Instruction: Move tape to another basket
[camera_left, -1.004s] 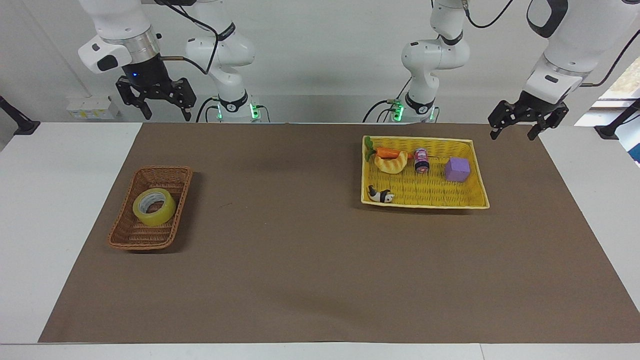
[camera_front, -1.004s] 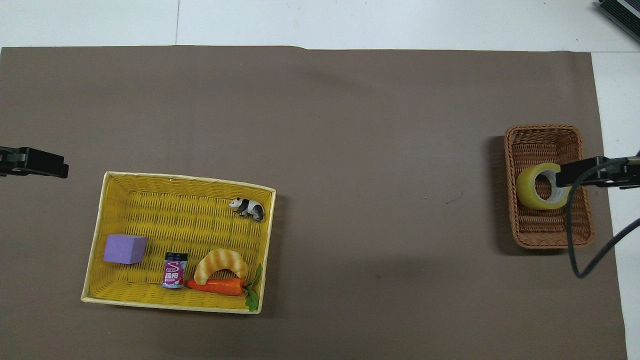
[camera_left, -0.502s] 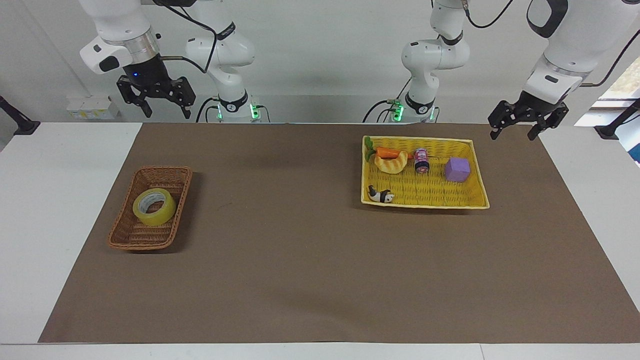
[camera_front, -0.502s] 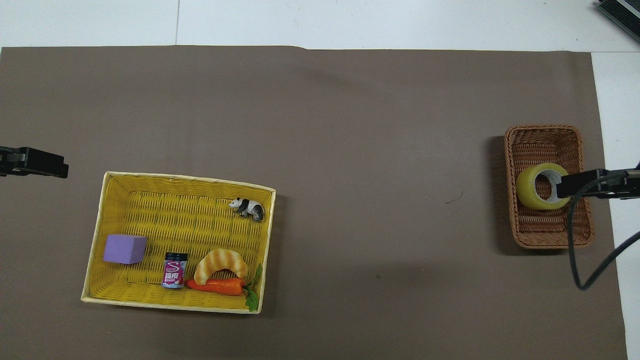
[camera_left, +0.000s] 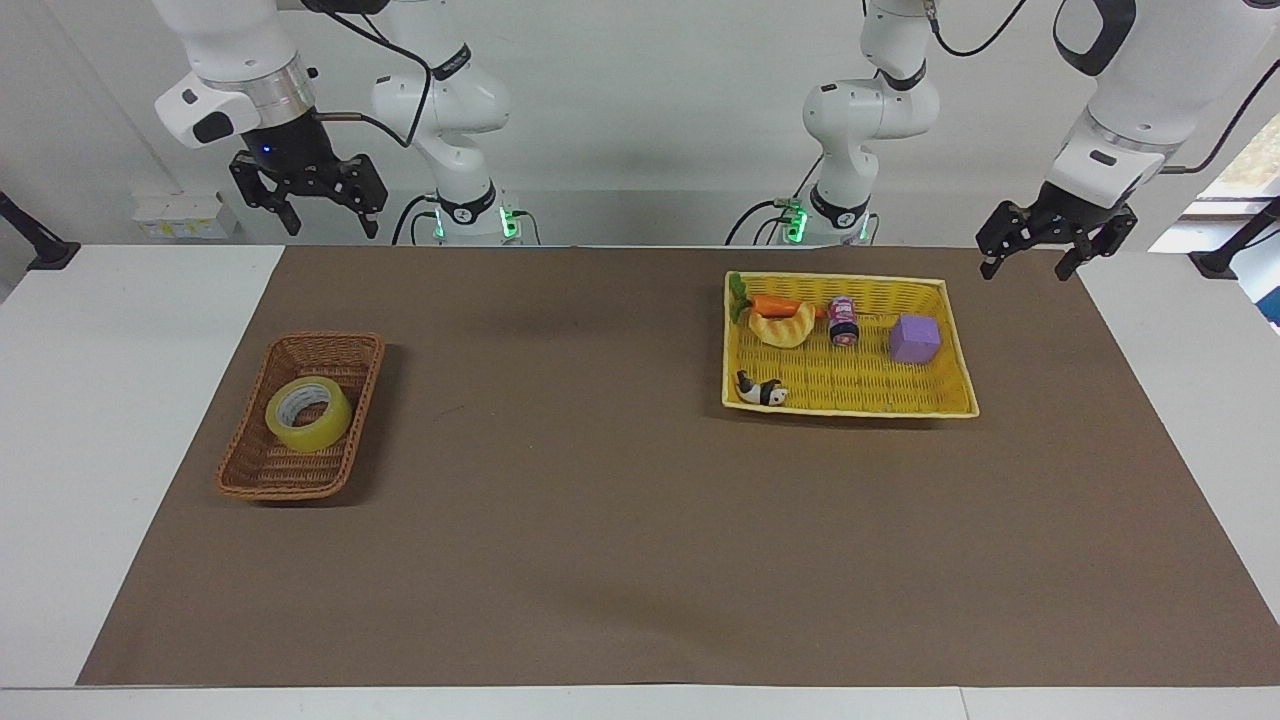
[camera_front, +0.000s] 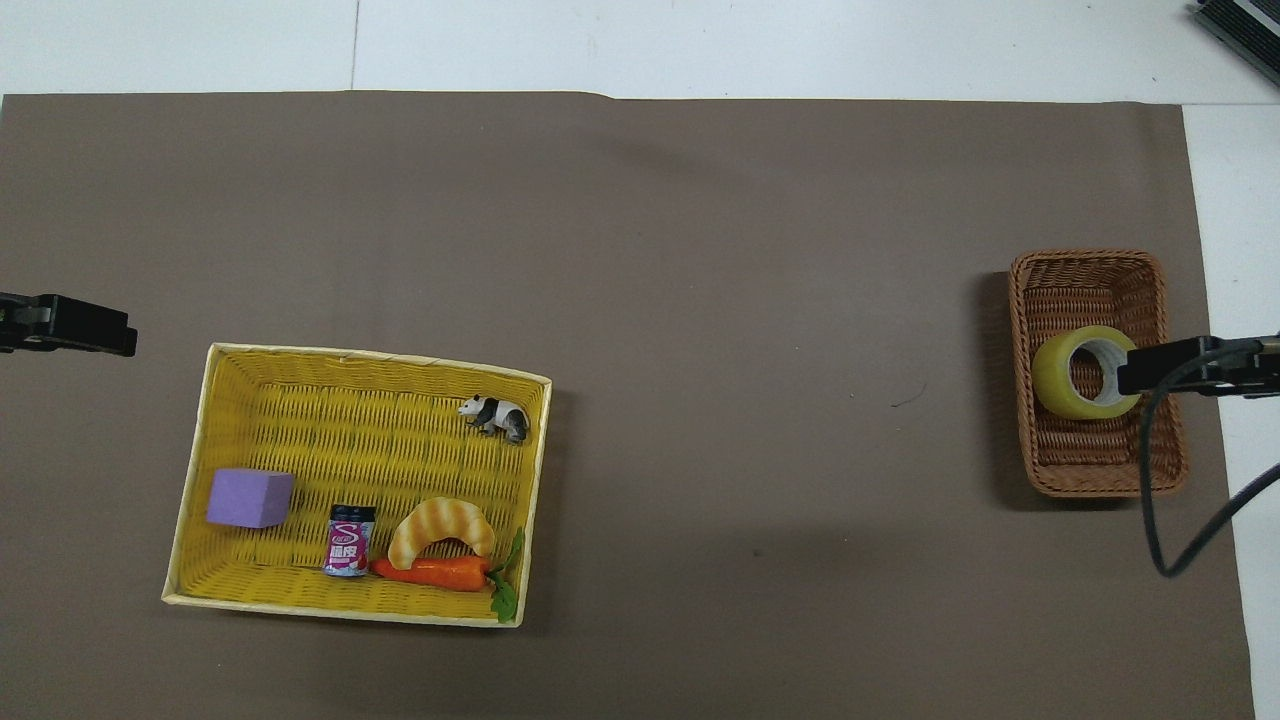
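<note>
While both arms' fingers hang open, tape (camera_left: 308, 413) lies in wicker basket (camera_left: 262, 470); toys fill yellow basket (camera_left: 850, 403).

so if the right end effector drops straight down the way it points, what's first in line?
Probably the bare mat beside the brown basket, judging by the overhead; the right end effector hangs high, so depth is unclear.
</note>
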